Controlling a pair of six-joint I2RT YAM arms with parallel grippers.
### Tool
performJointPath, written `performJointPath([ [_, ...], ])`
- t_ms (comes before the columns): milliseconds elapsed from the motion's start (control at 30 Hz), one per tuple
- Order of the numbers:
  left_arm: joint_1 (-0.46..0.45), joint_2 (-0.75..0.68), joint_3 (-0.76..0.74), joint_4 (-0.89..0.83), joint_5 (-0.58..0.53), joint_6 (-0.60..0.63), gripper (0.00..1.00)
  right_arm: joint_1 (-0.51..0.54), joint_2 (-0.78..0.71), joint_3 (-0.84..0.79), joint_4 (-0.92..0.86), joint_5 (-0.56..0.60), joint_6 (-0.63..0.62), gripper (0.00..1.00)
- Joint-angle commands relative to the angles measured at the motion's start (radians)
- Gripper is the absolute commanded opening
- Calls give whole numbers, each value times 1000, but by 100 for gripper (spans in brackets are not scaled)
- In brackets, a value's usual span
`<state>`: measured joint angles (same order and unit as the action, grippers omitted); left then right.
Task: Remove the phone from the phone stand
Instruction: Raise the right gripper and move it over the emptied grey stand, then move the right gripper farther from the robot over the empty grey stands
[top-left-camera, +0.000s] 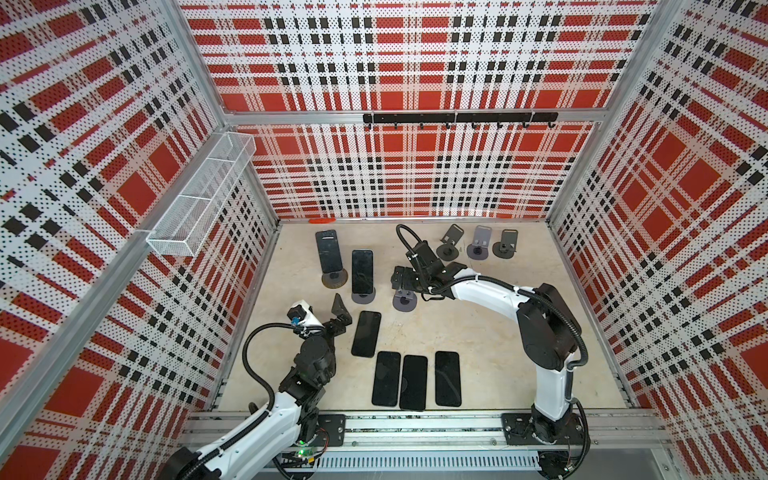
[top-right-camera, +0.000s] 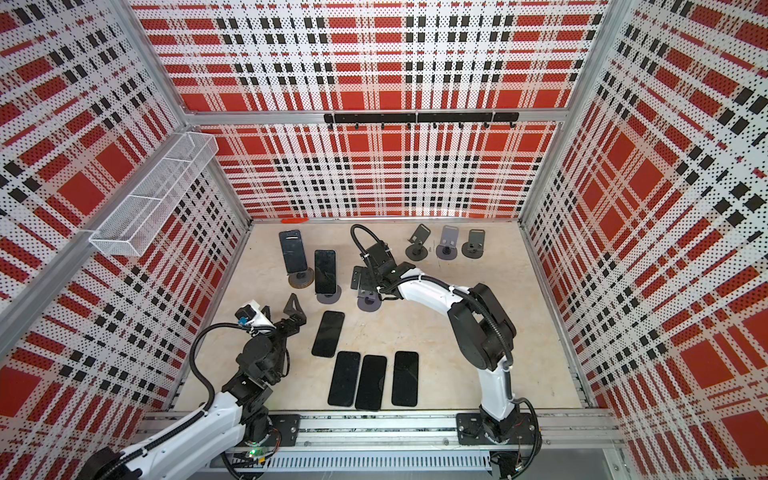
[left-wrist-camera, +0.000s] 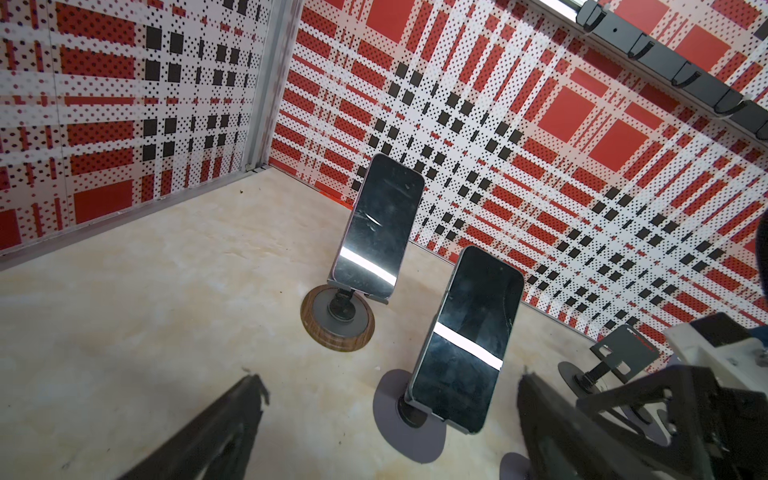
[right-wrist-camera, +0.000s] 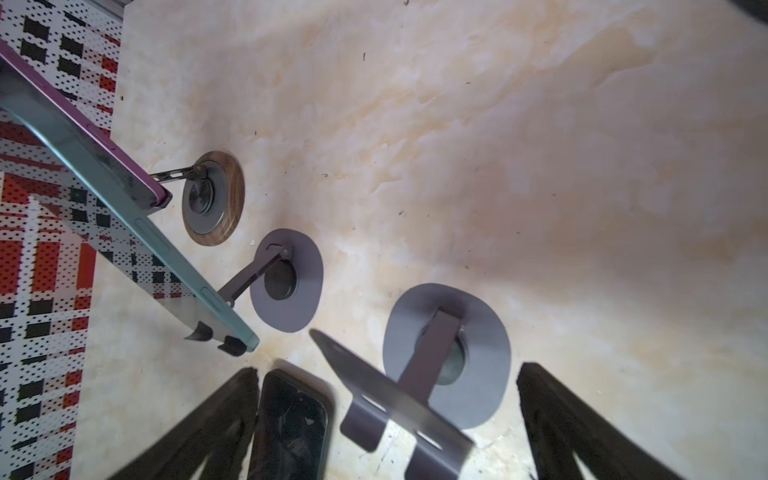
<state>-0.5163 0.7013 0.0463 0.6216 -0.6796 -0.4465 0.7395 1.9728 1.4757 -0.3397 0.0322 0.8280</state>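
My right hand is spread wide, grasping nothing. Its wrist view shows an empty stand between the fingers. My left hand is released too, gaping toward two phones on stands. In both top views those sit at 11 o'clock on the table: the far phone on a wood-rimmed stand, the near phone on a grey stand. Only the right wrist view shows their edges, purple and teal. Only the top views show four flat phones at 6 o'clock and three bare stands at 1 o'clock. The blurred dark slab by my right hand is probably a flat phone.
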Motion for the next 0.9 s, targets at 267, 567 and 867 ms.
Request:
performJointPath([
  [267, 18, 13, -7, 33, 34, 2, 98, 27, 130, 156, -174, 226, 110, 92],
  [567, 24, 28, -8, 37, 36, -5, 98, 82, 217, 335, -436, 447, 207, 88],
  [867, 25, 38, -8, 44, 39, -21, 98, 102, 253, 383, -464, 474, 215, 72],
])
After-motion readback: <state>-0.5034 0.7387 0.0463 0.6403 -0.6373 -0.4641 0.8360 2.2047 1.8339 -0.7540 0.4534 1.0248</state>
